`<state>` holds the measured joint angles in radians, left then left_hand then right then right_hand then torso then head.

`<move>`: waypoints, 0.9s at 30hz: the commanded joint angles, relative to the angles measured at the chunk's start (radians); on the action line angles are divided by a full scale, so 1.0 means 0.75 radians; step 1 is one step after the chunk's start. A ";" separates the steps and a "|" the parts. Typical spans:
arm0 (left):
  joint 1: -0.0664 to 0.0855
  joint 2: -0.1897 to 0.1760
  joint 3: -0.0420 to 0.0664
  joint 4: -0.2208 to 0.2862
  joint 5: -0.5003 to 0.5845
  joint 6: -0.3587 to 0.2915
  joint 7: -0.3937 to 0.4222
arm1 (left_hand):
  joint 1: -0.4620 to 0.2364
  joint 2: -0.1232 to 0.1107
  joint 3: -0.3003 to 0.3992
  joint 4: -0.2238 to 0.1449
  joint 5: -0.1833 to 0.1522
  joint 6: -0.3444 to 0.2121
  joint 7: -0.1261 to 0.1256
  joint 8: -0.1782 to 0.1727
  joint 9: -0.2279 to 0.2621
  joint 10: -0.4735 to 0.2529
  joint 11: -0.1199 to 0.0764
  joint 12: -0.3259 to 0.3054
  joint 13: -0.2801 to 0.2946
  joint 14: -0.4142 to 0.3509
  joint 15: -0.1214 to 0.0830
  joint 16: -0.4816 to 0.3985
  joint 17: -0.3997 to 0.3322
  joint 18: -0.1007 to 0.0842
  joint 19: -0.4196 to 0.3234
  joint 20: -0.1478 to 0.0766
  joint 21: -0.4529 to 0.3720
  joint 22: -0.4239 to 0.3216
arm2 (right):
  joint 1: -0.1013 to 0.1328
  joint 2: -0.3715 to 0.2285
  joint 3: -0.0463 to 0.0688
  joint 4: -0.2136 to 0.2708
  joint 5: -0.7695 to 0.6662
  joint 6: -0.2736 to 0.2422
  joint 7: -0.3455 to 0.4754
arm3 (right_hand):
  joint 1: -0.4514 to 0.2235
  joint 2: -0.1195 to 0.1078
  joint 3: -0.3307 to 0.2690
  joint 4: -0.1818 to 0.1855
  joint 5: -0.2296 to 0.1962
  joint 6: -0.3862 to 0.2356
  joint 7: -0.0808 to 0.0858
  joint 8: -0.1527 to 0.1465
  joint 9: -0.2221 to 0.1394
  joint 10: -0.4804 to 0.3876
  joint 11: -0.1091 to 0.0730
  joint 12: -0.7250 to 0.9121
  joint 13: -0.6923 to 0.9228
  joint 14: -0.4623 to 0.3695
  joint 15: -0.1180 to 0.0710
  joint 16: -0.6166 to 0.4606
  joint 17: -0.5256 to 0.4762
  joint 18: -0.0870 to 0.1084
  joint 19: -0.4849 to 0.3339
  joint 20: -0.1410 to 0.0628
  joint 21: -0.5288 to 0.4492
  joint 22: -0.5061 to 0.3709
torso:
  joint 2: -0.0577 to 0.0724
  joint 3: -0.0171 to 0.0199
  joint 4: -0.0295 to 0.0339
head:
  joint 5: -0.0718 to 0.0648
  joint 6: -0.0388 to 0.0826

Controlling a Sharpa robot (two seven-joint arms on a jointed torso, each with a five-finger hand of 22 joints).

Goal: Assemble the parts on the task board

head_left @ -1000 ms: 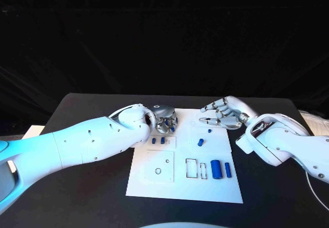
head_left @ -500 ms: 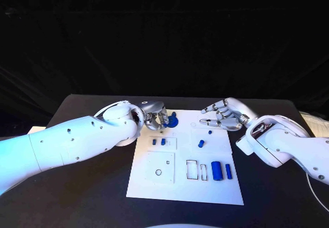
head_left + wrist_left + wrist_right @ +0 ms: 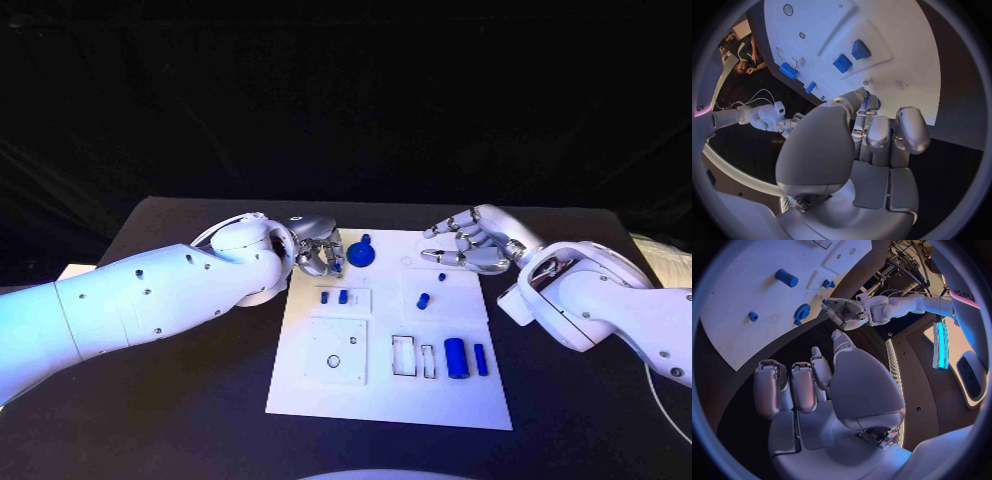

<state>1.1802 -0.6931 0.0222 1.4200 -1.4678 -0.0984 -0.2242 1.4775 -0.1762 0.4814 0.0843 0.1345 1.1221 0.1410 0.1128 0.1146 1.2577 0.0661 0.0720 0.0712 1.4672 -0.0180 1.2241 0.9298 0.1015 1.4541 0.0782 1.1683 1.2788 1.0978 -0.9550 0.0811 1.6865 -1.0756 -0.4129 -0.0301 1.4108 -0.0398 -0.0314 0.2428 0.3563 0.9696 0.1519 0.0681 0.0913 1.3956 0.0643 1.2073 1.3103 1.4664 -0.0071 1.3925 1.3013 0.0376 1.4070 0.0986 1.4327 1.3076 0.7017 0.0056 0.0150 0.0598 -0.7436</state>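
The white task board (image 3: 462,400) lies mid-table. A round blue gear-like part (image 3: 359,254) sits at its far left corner. My left hand (image 3: 319,250) is just left of that gear, fingers curled in, a small gap from it; slivers of blue (image 3: 869,95) show behind its fingertips. My right hand (image 3: 469,248) hovers over the board's far right edge, fingers curled around nothing (image 3: 798,385). Two small blue pieces (image 3: 333,297) stand in a left recess. A blue peg (image 3: 423,300) and a smaller one (image 3: 441,277) stand mid-board. Two blue cylinders (image 3: 454,356) lie near the right edge.
Two empty rectangular slots (image 3: 404,355) sit beside the cylinders, and a square plate with a hole (image 3: 335,352) lies to their left. A pale object (image 3: 663,255) and a thin cable (image 3: 666,400) are at the table's right side.
My left hand has drawn back leftward off the blue gear, uncovering it; it now sits alone. The right hand has barely moved.
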 commanded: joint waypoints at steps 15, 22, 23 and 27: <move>-0.003 0.027 -0.010 -0.021 -0.023 0.054 -0.022 | -0.014 -0.001 0.009 0.001 -0.007 0.007 0.000 -0.009 -0.002 0.008 0.003 -0.009 0.001 0.011 -0.002 0.007 -0.004 -0.020 0.007 0.002 0.000 0.002 | -0.002 0.003 0.000 0.000 -0.005 0.003 0.009 | 0.008 0.007 -0.003 -0.002 0.005 0.003 -0.004 0.001 0.002 0.003 -0.006 0.000 0.006 0.065 -0.009 -0.004 0.002 0.025 -0.004 -0.003 -0.006 0.051 | 0.000 0.0009 -0.0011 | 0.004 -0.002; -0.003 0.038 -0.013 -0.033 -0.029 0.077 -0.032 | -0.014 -0.001 0.010 0.000 -0.008 0.008 0.000 -0.009 -0.002 0.009 0.003 -0.009 0.001 0.011 -0.002 0.007 -0.006 -0.020 0.007 0.002 0.000 0.002 | -0.002 0.003 0.000 0.001 -0.005 0.004 0.008 | 0.008 0.007 -0.003 -0.002 0.005 0.003 -0.004 0.001 0.002 0.003 -0.006 0.000 0.006 0.065 -0.009 -0.004 0.002 0.025 -0.004 -0.003 -0.006 0.051 | 0.001 0.0015 -0.0001 | 0.006 -0.004; -0.003 0.040 -0.014 -0.035 -0.031 0.080 -0.033 | -0.015 -0.001 0.010 0.000 -0.008 0.008 0.000 -0.009 -0.002 0.009 0.002 -0.009 0.001 0.011 -0.002 0.007 -0.006 -0.020 0.007 0.002 0.000 0.002 | -0.002 0.003 0.000 0.001 -0.005 0.004 0.008 | 0.008 0.007 -0.003 -0.002 0.005 0.003 -0.004 0.001 0.002 0.003 -0.006 0.000 0.006 0.065 -0.009 -0.004 0.002 0.025 -0.004 -0.003 -0.006 0.051 | 0.001 0.0015 -0.0001 | 0.006 -0.004; -0.004 0.049 -0.016 -0.044 -0.034 0.089 -0.038 | -0.015 -0.001 0.010 0.000 -0.009 0.008 0.000 -0.009 -0.003 0.009 0.002 -0.009 0.001 0.010 -0.002 0.006 -0.008 -0.019 0.007 0.002 -0.001 0.001 | -0.002 0.004 0.000 0.001 -0.005 0.005 0.008 | 0.008 0.007 -0.003 -0.002 0.005 0.003 -0.004 0.001 0.002 0.003 -0.006 0.000 0.006 0.065 -0.009 -0.004 0.002 0.025 -0.004 -0.003 -0.006 0.051 | 0.000 0.0007 -0.0015 | 0.007 -0.005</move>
<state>1.1782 -0.6589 0.0099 1.3879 -1.4834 -0.0576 -0.2447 1.4770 -0.1756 0.4814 0.0842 0.1345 1.1219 0.1410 0.1110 0.1142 1.2580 0.0658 0.0659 0.0712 1.4672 -0.0179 1.2241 0.9248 0.1014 1.4541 0.0782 1.1682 1.2802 1.0968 -0.9533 0.0811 1.6863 -1.0755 -0.4128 -0.0302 1.4107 -0.0398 -0.0314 0.2428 0.3563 0.9696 0.1519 0.0681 0.0911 1.3957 0.0643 1.2074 1.3103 1.4664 -0.0071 1.3925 1.3011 0.0375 1.4070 0.0986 1.4327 1.3074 0.7017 0.0066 0.0144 0.0649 -0.7469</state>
